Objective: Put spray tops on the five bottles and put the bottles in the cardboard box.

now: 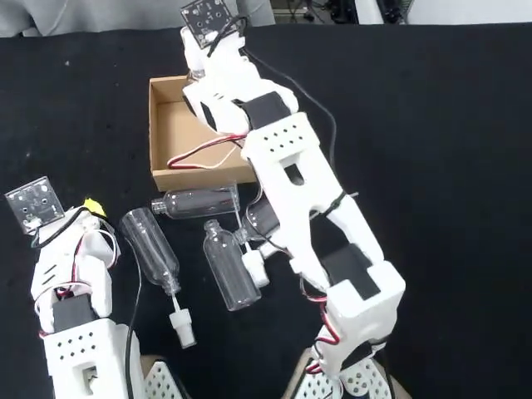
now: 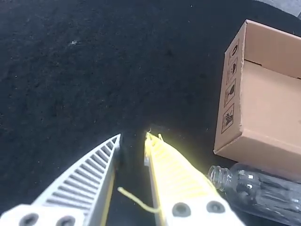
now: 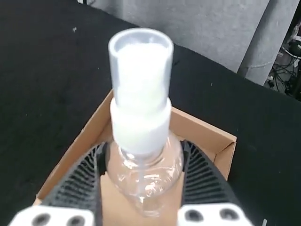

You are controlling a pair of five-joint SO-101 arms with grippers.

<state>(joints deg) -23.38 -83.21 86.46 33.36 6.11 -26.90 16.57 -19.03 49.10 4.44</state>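
Nearest the arm bases, a loose spray top (image 1: 183,324) is lying on the black table (image 1: 432,166), just at the neck of a clear bottle (image 1: 150,248) that is resting on its side. Beside that, a second bottle (image 1: 229,270) is lying uncapped, with another spray top (image 1: 254,268) just beside its flank. The left gripper (image 2: 132,140) is pointing at bare table near the box's outer wall, with fingers narrowly parted and holding nothing. Further out, a third bottle (image 1: 199,202) is lying uncapped along the near wall of the cardboard box (image 1: 170,141). The right gripper (image 3: 143,149) is pinching a capped bottle (image 3: 143,183) at its shoulder. It is holding the bottle upright over the open box, with the white spray top (image 3: 141,94) seated.
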